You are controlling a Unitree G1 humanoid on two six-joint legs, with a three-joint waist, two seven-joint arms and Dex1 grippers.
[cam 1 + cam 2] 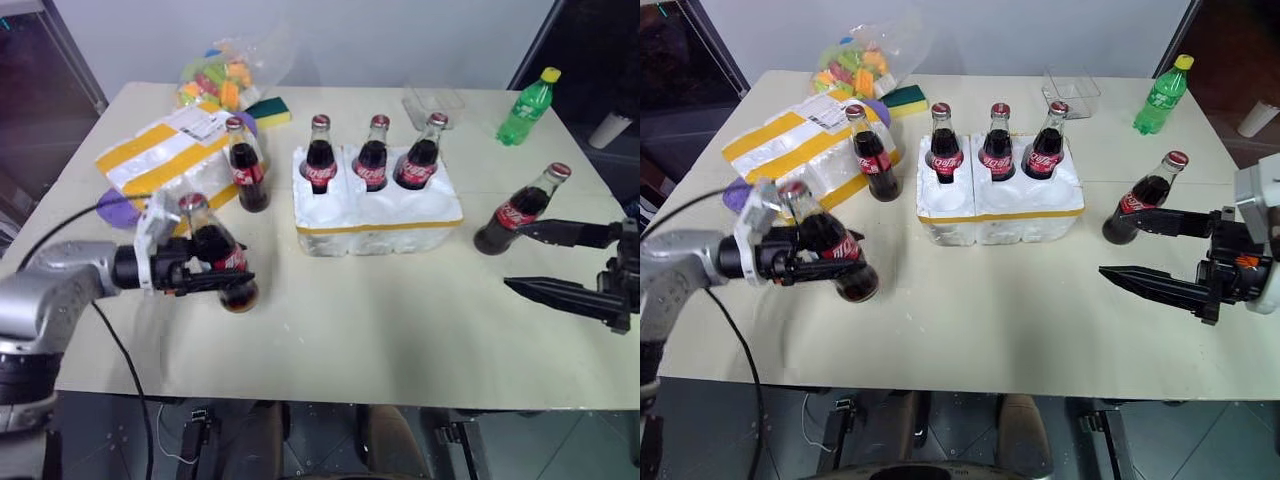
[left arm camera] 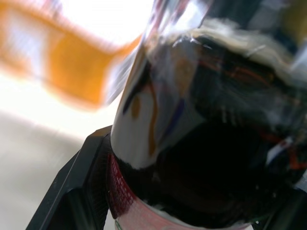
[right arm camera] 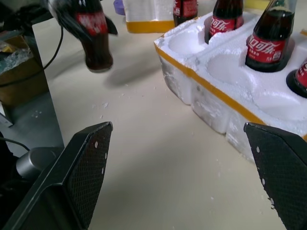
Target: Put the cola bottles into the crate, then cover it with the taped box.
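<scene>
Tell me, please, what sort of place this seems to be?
Probably an indoor test or lab space, not a home: a plain table covered with a beige sheet, a loose black cable over its edge, and a bare pale wall behind.

Crate (image 1: 378, 222): low white foam tray, yellow-taped rim, table centre; three cola bottles (image 1: 372, 152) upright in its far wells, near wells empty. One bottle (image 1: 246, 164) stands left of it, one (image 1: 520, 208) right, one (image 1: 218, 255) tilted near-left. Taped box (image 1: 165, 150): far left.
</scene>
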